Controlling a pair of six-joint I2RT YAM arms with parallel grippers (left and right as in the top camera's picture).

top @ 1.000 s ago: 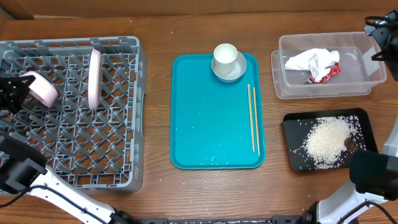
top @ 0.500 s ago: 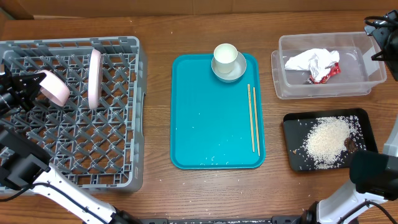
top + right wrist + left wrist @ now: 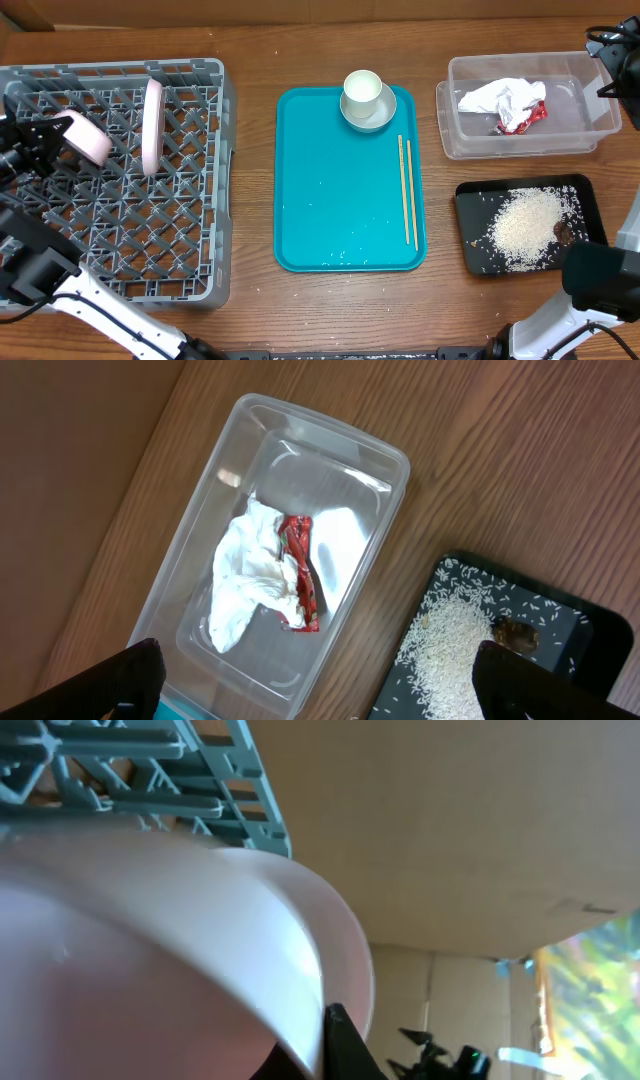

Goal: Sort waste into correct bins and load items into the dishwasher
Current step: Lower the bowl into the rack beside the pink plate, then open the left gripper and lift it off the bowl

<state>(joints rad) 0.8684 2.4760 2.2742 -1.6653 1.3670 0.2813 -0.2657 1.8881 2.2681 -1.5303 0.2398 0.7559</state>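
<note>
My left gripper point(image 3: 45, 137) is shut on a whitish bowl point(image 3: 84, 139), held tilted over the left side of the grey dish rack point(image 3: 190, 270); the bowl fills the left wrist view point(image 3: 190, 940). The pale pink plate point(image 3: 152, 125) stands on edge in the rack. A white cup point(image 3: 362, 87) sits in another bowl point(image 3: 369, 113) on the teal tray, with chopsticks point(image 3: 407, 190) beside. My right gripper point(image 3: 310, 700) is open, high above the clear tub point(image 3: 200, 560), which holds white paper point(image 3: 250, 585) and the red wrapper point(image 3: 300, 570). Rice point(image 3: 530, 225) and a brown scrap point(image 3: 563, 231) lie in the black tray point(image 3: 470, 195).
The teal tray point(image 3: 340, 200) lies mid-table. Bare wooden table surrounds the bins. The right arm's base point(image 3: 600, 280) stands at the front right corner.
My left gripper carried the bowl a little to the right over the rack, then held still. The right arm has not moved.
</note>
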